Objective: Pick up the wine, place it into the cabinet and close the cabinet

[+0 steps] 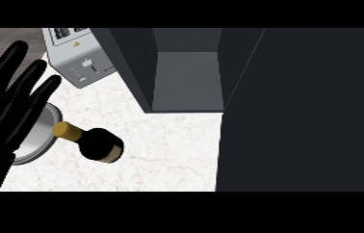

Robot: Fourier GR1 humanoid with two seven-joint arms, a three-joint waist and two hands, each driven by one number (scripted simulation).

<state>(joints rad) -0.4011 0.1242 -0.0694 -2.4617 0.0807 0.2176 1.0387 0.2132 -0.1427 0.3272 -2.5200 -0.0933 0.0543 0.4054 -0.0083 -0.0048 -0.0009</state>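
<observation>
My left hand (25, 90) rests with fingers (14, 58) spread straight, holding nothing, while the dark glass wine bottle with gold-capped neck (96, 143) stands on the white marble desk (171, 150) just right of them, where a careless sideways reach could, I judge, topple it.

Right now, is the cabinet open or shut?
Open. The cabinet shows its bare grey inside, and its dark door is swung out at the right. The wine bottle is not yet inside; it is on the counter.
</observation>
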